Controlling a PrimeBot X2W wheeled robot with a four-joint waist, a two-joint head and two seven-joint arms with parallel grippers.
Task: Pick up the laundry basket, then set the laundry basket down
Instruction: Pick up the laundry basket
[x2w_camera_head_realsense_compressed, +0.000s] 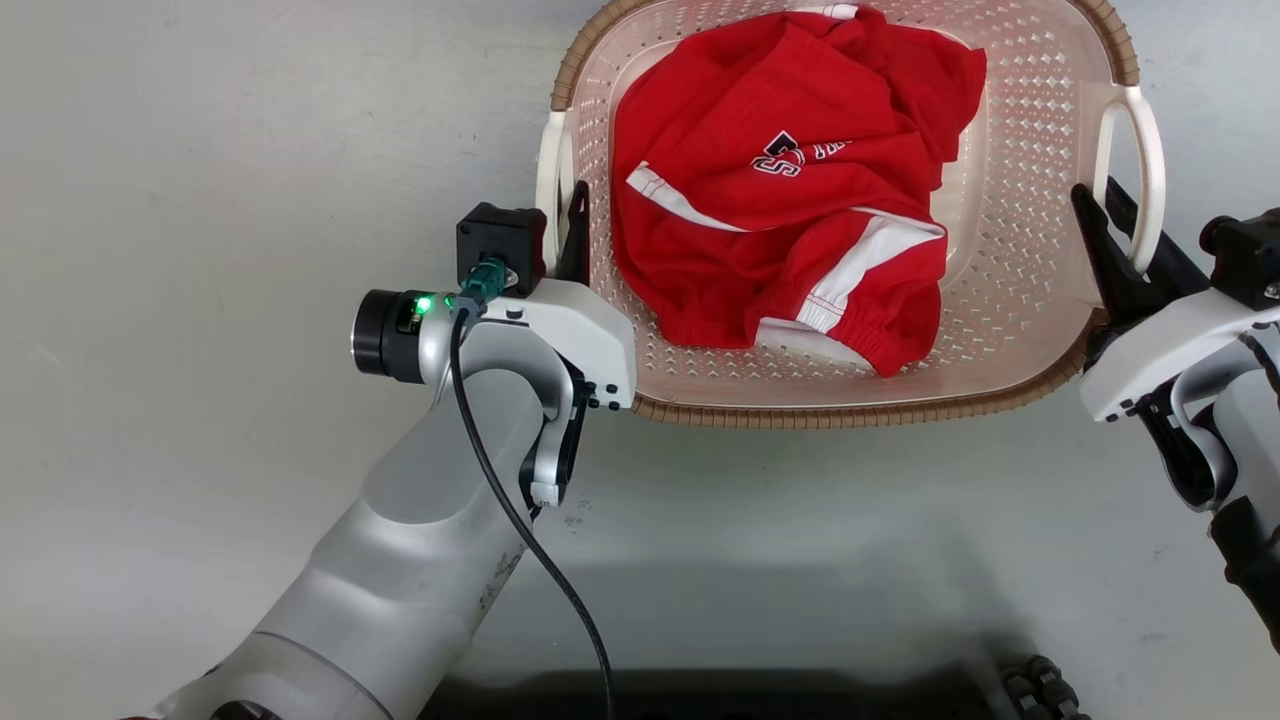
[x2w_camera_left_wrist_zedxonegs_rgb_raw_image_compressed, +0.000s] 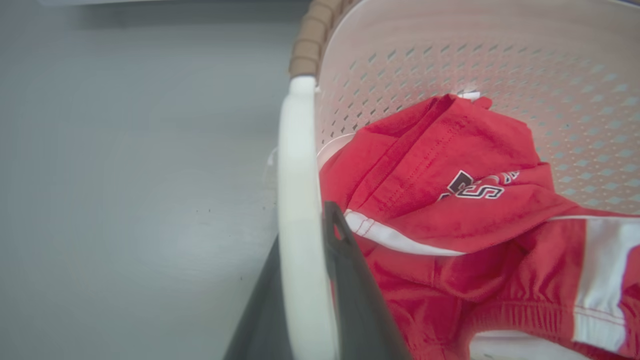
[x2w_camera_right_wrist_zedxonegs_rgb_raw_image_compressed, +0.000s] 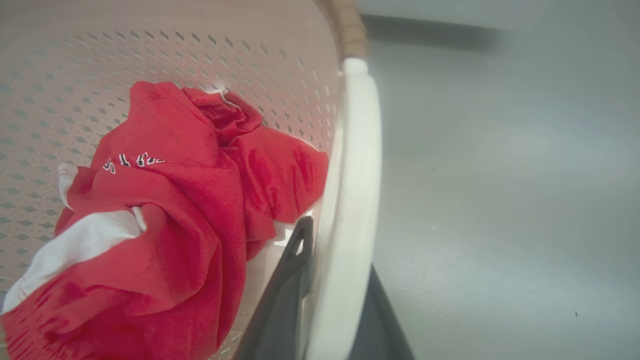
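LIFT POINT: The left gripper (x2w_camera_left_wrist_zedxonegs_rgb_raw_image_compressed: 302, 225) clamps its two dark fingers on the white left handle (x2w_camera_left_wrist_zedxonegs_rgb_raw_image_compressed: 297, 175) of the basket (x2w_camera_head_realsense_compressed: 830, 415), one finger inside the loop and one outside. On the basket's opposite side, the right gripper (x2w_camera_right_wrist_zedxonegs_rgb_raw_image_compressed: 340, 240) pinches the right handle (x2w_camera_right_wrist_zedxonegs_rgb_raw_image_compressed: 357, 150) the same way. The pink, brown-rimmed basket sits between the two arms and holds a crumpled red garment (x2w_camera_head_realsense_compressed: 780, 200) with white stripes and lettering. Grey floor (x2w_camera_head_realsense_compressed: 200, 300) lies all round the basket; whether the basket rests on it cannot be told.
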